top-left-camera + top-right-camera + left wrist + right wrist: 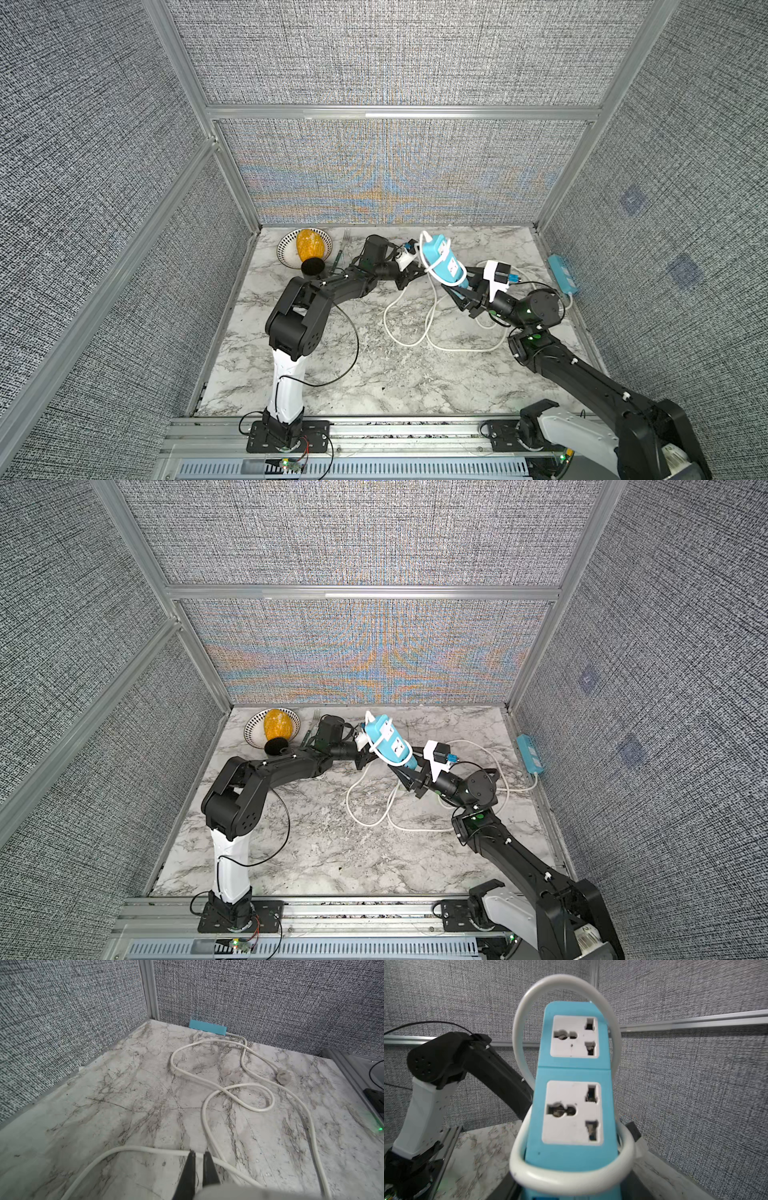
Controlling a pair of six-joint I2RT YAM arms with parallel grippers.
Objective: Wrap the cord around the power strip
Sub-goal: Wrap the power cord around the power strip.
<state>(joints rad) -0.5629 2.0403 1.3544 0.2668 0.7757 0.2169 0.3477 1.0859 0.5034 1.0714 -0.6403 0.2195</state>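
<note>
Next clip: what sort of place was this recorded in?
Most likely a lab robot test cell, not a home. Grey fabric wall panels in an aluminium frame box in a marble-patterned tabletop. The left arm and right arm are bolted to a metal rail. The bowl and power strip look like props.

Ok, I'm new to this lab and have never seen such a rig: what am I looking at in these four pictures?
Two black robot arms stand at a marble-patterned table. Two pictures look down from overhead, nearly alike; the other two come from a camera on each arm's wrist. The right claw holds a light-blue power strip up off the table, its white cord looped around it. The left claw is shut on a stretch of that cord. A second blue power strip lies by the side wall, and a patterned bowl holding a yellow oval object sits in the far corner.
</note>
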